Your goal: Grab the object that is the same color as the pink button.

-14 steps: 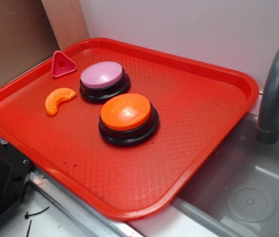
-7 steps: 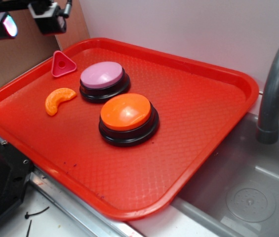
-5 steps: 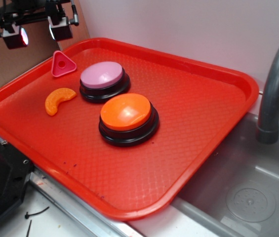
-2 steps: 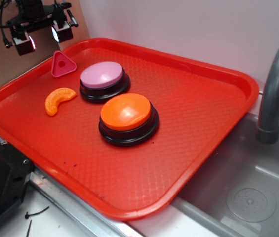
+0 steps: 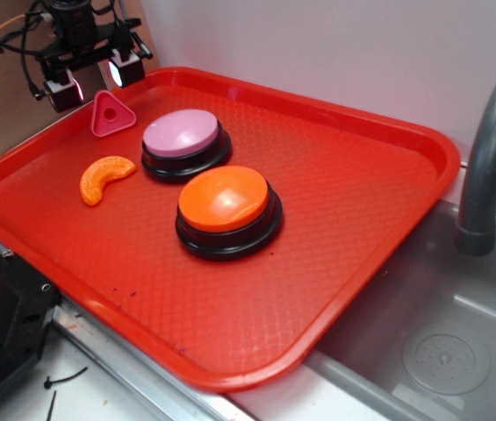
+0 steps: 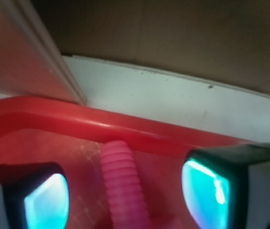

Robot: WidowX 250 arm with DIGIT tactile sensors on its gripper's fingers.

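The hot-pink triangle object (image 5: 111, 115) lies at the far left corner of the red tray (image 5: 362, 228). In the wrist view its ribbed pink rim (image 6: 125, 186) runs up between my two fingers. My gripper (image 5: 92, 82) hovers open just above and behind the object, one finger to each side of its far corner, not touching it. The pink button (image 5: 183, 140), lilac top on a black base, stands just right of the object.
An orange button (image 5: 227, 207) stands in front of the pink one. An orange crescent slice (image 5: 104, 178) lies to the left. Cardboard (image 5: 10, 96) stands behind the tray's left rim. A grey faucet (image 5: 493, 149) and sink (image 5: 432, 342) are on the right.
My gripper came into view at the top left and has moved down and to the right, ending just over the pink triangle. Nothing on the tray has shifted.
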